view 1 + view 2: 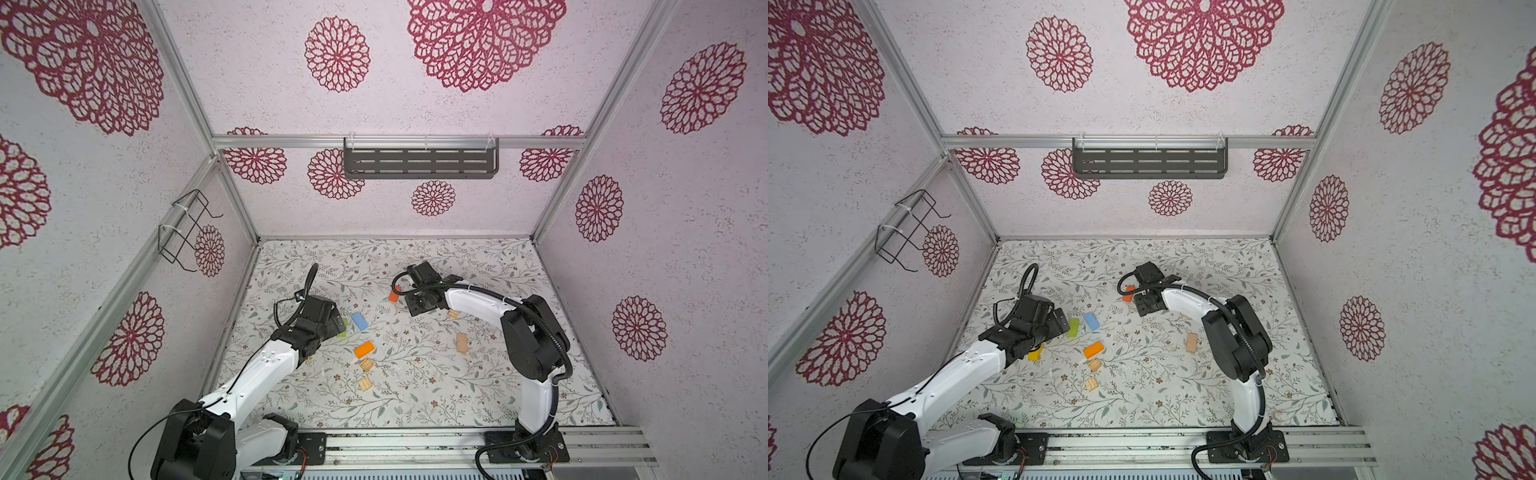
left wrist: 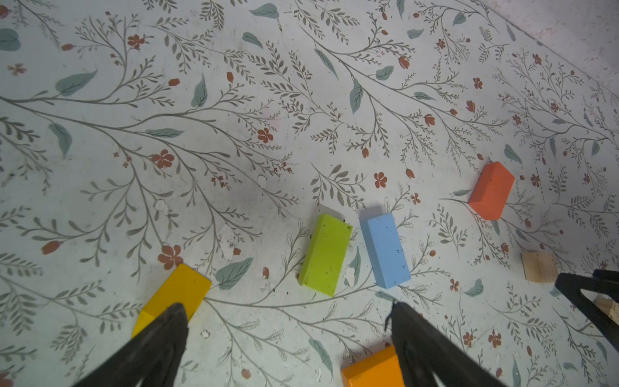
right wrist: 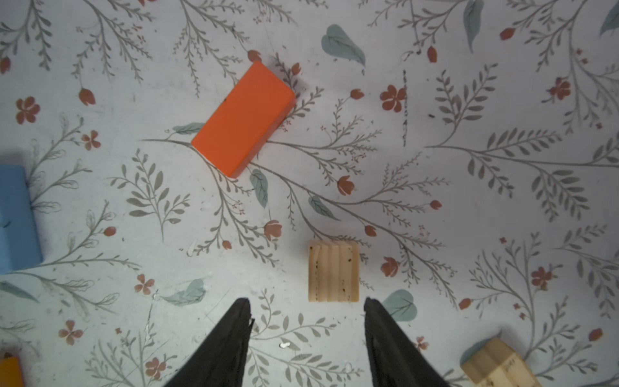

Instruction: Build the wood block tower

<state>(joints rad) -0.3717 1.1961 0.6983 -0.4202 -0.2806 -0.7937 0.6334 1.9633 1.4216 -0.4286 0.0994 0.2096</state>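
Note:
No wood block tower shows; the wood blocks lie singly on the floral mat [image 1: 415,407]. My left gripper [image 2: 286,306] hangs open and empty. A yellow block [image 2: 174,295] lies by one fingertip and an orange block [image 2: 371,367] by the other. Green [image 2: 325,254] and light blue [image 2: 385,249] blocks lie just ahead. My right gripper [image 3: 306,303] is open over bare mat, a grooved tan block [image 3: 333,271] just past its tips and the red-orange block [image 3: 243,117] farther on. In both top views its fingers are hidden under the wrist [image 1: 424,299].
Two grooved tan squares [image 1: 368,365] [image 1: 365,384] and a plain tan block [image 1: 461,343] lie mid-mat. A black slotted shelf [image 1: 419,162] hangs on the back wall and a wire rack [image 1: 187,230] on the left wall. Walls enclose three sides.

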